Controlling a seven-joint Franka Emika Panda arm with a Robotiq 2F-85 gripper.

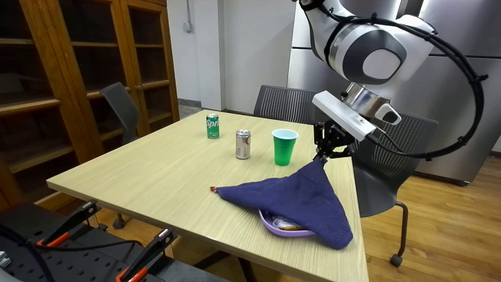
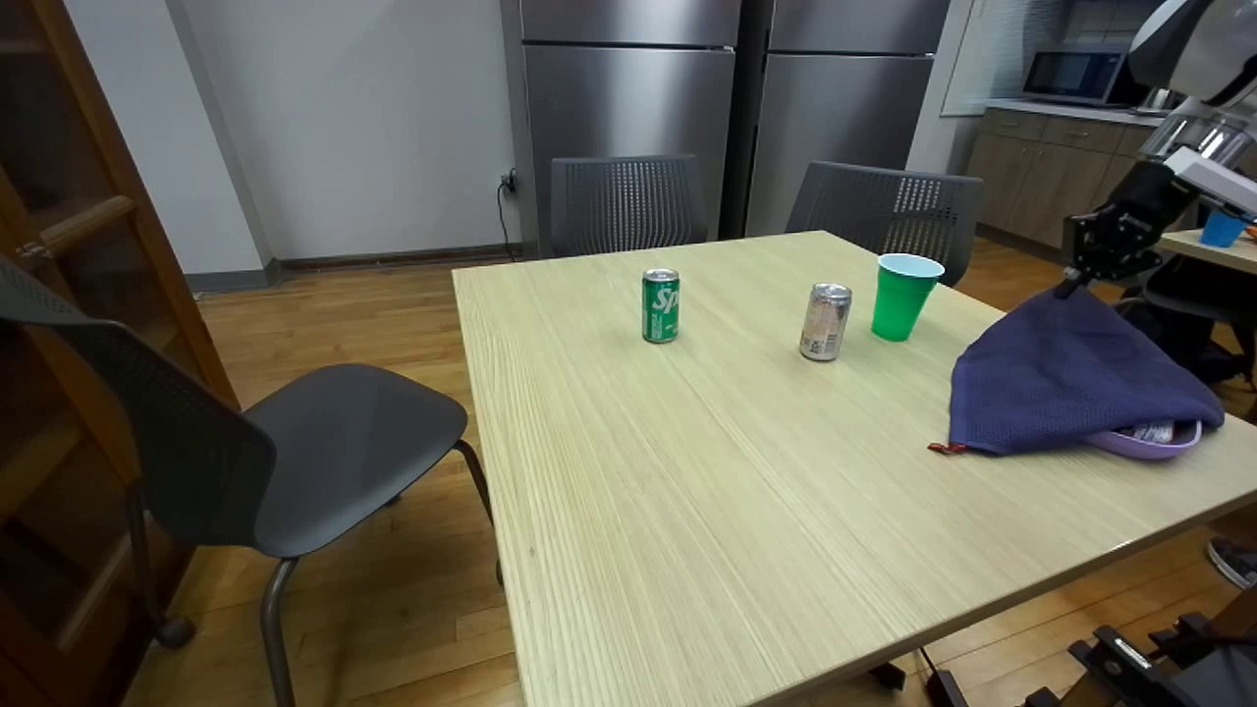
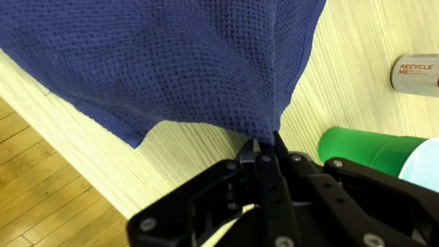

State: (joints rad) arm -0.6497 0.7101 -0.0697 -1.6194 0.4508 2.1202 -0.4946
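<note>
My gripper (image 3: 269,140) is shut on one corner of a dark blue woven towel (image 3: 164,68). In both exterior views that pinched corner is raised above the table, and the towel (image 1: 289,196) slopes down from it like a tent. Beneath the cloth is a purple bowl (image 1: 280,231), mostly covered; only its near rim shows. A wrapped item (image 1: 285,224) peeks out inside the bowl, the rest of its contents hidden. At the towel's far-left corner lies a small reddish tag (image 2: 948,448). A green cup (image 1: 284,147) with a pale blue inside stands upright near the gripper.
On the wooden table (image 1: 156,176), a silver can (image 1: 243,145) stands beside the green cup, with a green Sprite can (image 2: 660,306) farther off. Chairs surround the table, one dark chair (image 1: 375,164) close behind the gripper. Clamps (image 1: 148,254) sit on the robot's base near the table edge.
</note>
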